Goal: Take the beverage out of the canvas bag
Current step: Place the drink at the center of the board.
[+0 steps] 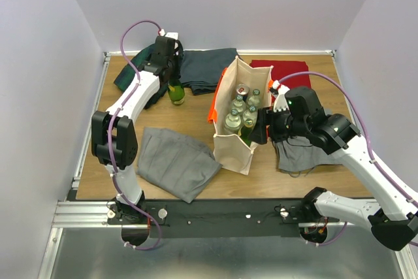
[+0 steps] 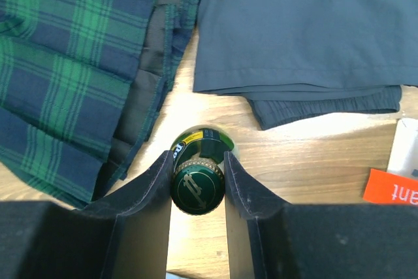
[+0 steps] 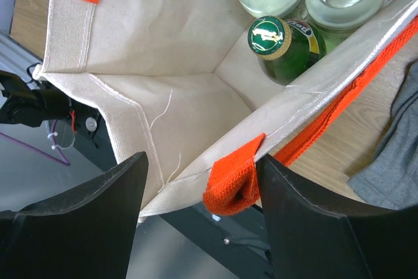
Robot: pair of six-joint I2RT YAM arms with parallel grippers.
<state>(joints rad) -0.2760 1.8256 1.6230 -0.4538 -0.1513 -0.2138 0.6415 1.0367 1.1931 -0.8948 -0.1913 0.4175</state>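
L gripper (image 2: 198, 159) clamps green bottle (image 2: 198, 187) by cap, upright at 10 o'clock from canvas bag (image 1: 233, 150). R gripper (image 3: 200, 156) straddles bag rim. Risk: release w/ bottle tilted, it topples toward plaid cloth (image 2: 59, 63).

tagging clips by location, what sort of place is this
Likely a robot test cell: a wooden tabletop boxed in by plain white walls, robot arms bolted to an aluminium rail, a canvas bag of bottles.
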